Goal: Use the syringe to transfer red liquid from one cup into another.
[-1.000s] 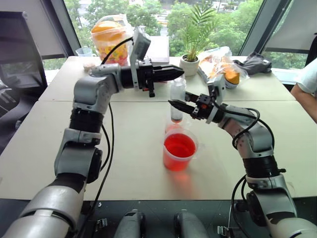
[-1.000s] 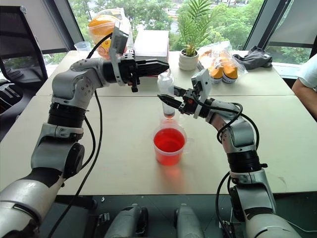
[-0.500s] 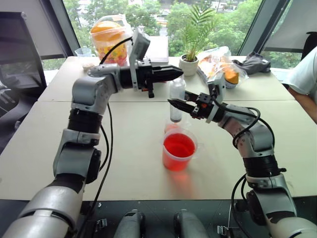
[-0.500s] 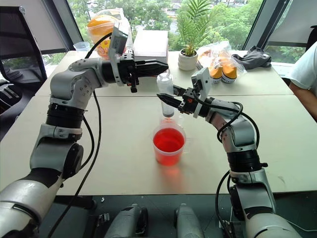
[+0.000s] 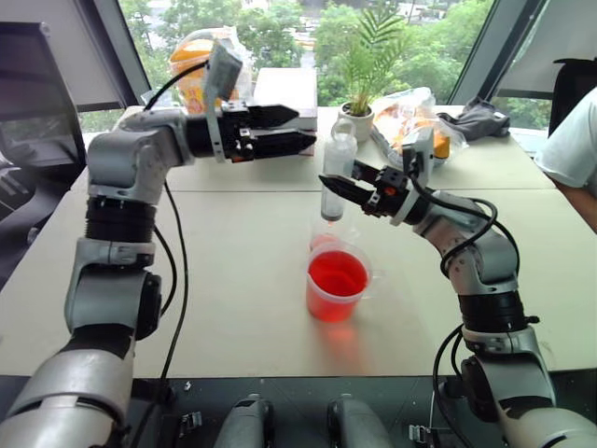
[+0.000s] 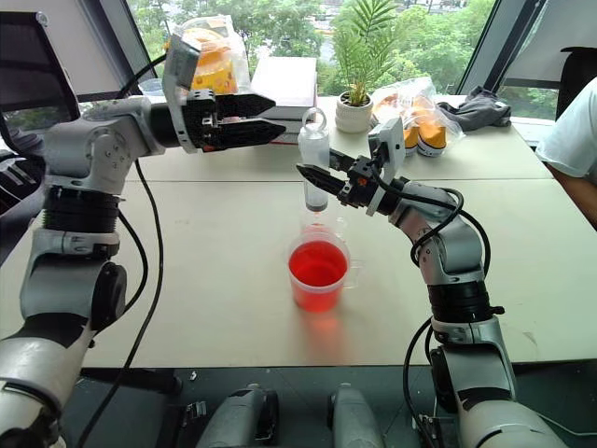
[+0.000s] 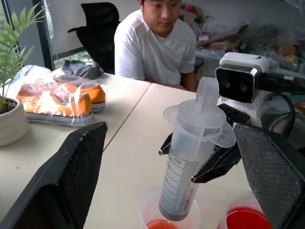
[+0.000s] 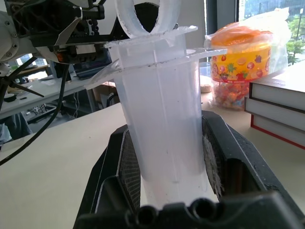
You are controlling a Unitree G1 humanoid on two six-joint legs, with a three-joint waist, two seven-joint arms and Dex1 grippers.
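Here the right gripper (image 5: 338,186) is clamped on the barrel of the syringe (image 5: 334,177), holding it upright with the plunger ring at the top and the tip pointing down; in the right wrist view the clear barrel (image 8: 162,114) sits squeezed between the two black fingers (image 8: 125,167). Directly under the syringe tip, below this gripper, stands the narrower clear cup (image 7: 167,222), with a little red liquid (image 7: 160,224) in its bottom; the tip hangs just inside its rim. Just beside that cup, nearer the robot and lower than the right gripper, is the wide beaker (image 5: 338,282), red throughout and holding most of the liquid.

The left gripper (image 5: 297,129) has let go; its jaws stand wide apart, pointing level toward the syringe top but apart from it, off to the left of the right gripper and a little higher; in the left wrist view its two fingers (image 7: 78,162) flank the syringe without touching.

Beyond the right gripper sit a potted plant (image 5: 359,112) and orange packets (image 5: 420,126); a person in a white shirt (image 7: 157,47) sits at the table edge (image 5: 522,243).
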